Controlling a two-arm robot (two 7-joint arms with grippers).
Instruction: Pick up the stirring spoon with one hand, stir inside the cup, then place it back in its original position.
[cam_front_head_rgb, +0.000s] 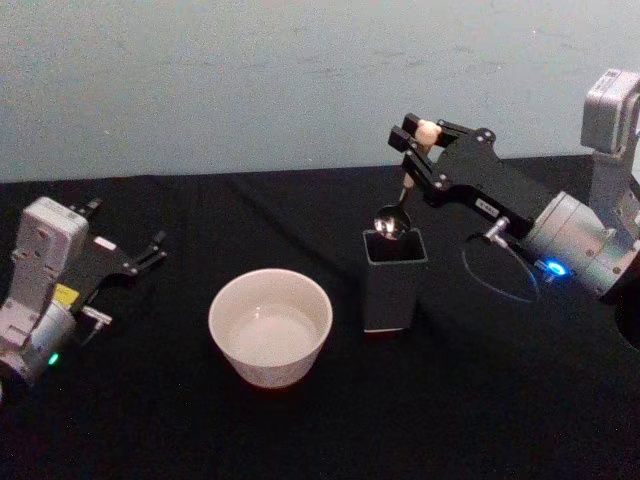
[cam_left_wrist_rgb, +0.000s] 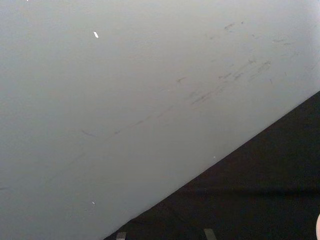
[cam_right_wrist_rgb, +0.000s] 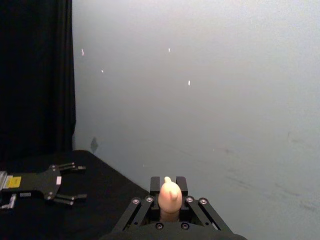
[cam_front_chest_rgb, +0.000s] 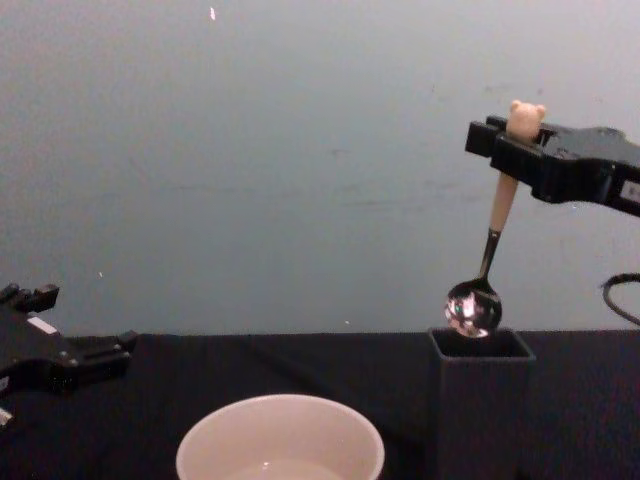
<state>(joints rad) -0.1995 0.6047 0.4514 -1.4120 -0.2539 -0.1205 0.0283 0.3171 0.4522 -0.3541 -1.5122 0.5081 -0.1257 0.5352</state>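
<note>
The dark grey holder (cam_front_head_rgb: 392, 285) stands at 3 o'clock of the cup (cam_front_head_rgb: 218, 305), with a narrow strip of bare tabletop (cam_front_head_rgb: 480, 400) between them. The stirring spoon (cam_front_chest_rgb: 496, 212), gripped by the right hand (cam_front_head_rgb: 415, 145), hangs at the holder's mouth. There is open air over the cup. The left hand (cam_front_head_rgb: 140, 255) lies at the cup's 9 o'clock, well apart.

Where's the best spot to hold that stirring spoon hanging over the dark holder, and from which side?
Take the cream handle just under the bear head, pinching from the side. The right gripper holds the stirring spoon so: it hangs nearly upright, bowl down over the holder, leaving stem and bowl free to dip into the cup. The left gripper sits parked, open, at the left.
</note>
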